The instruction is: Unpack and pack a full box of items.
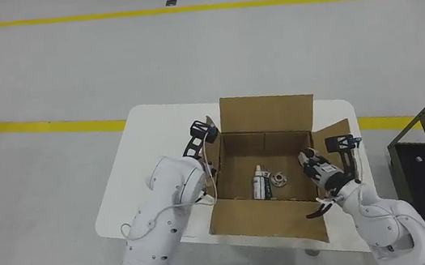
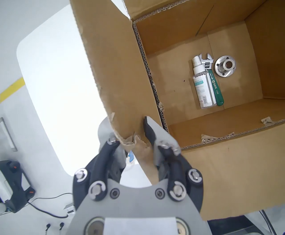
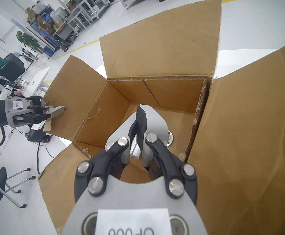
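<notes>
The left claw point(image 2: 131, 136) pinches the side flap point(image 2: 106, 66) outward, seemingly so the closed, empty right claw point(image 3: 140, 113) can reach the adjustable wrench point(image 2: 214, 85).

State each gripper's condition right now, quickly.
Left gripper: closed on a cardboard flap.
Right gripper: closed, holding nothing, over the open box.

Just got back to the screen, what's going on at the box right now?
The left gripper is shut on the side flap of the open cardboard box on the white table. The right gripper, shut and empty, hangs over the opening. A bottle, a green-handled wrench and a metal flange lie on the box floor.
</notes>
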Robot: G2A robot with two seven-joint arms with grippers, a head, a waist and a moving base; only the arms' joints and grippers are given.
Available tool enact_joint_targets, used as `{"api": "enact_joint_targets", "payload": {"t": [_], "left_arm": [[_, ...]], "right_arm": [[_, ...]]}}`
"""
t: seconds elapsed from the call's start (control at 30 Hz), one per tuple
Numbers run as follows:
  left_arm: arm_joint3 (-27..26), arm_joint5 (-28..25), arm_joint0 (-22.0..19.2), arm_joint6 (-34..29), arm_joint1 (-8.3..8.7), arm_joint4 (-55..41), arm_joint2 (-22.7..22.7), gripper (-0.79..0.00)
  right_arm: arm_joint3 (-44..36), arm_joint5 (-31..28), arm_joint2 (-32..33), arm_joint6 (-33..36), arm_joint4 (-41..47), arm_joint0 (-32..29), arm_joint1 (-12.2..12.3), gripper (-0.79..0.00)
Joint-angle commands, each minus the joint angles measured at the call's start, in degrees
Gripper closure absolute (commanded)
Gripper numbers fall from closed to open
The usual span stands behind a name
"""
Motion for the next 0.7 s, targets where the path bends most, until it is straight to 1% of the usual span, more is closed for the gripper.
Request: {"api": "enact_joint_targets", "payload": {"t": [0.0, 0.03, 0.1, 0.17, 0.3, 0.47, 0.63, 0.67], "left_arm": [[-0.7, 0.1, 0.4, -0.6, 0.10, -2.1, -1.0, 0.000], [-1.0, 0.1, 0.6, -0.7, 0.12, -2.9, -1.3, 0.000], [-1.9, 0.6, 1.1, -1.6, 0.21, -6.0, -2.7, 0.000], [-2.7, 0.7, 1.4, -2.4, 0.34, -7.4, -3.3, 0.000], [-4.0, 1.0, 2.1, -3.8, 0.59, -9.8, -4.5, 0.000], [-4.1, 1.7, 2.6, -4.2, 0.89, -12.6, -5.8, 0.000], [-3.4, 2.0, 2.2, -4.6, 1.11, -14.4, -6.0, 0.000], [-3.3, 2.2, 2.0, -4.6, 1.15, -14.7, -6.0, -0.108]], "right_arm": [[-0.7, 4.3, -2.6, 1.3, -1.0, 1.2, -0.3, 0.000], [-0.7, 5.9, -3.4, 1.6, -1.5, 1.7, -0.5, 0.000], [-0.3, 11.5, -6.7, 2.9, -3.5, 3.9, -1.0, 0.000], [0.9, 15.5, -9.6, 4.1, -4.6, 6.2, -1.5, 0.000], [4.6, 20.2, -14.7, 5.7, -8.0, 10.6, -2.4, 0.000], [5.0, 20.4, -15.1, 5.7, -8.5, 10.9, -2.4, 0.000], [5.0, 20.4, -15.1, 5.7, -8.5, 10.9, -2.4, 0.000], [5.0, 19.9, -15.0, 5.4, -8.7, 10.7, -2.4, 0.000]]}}
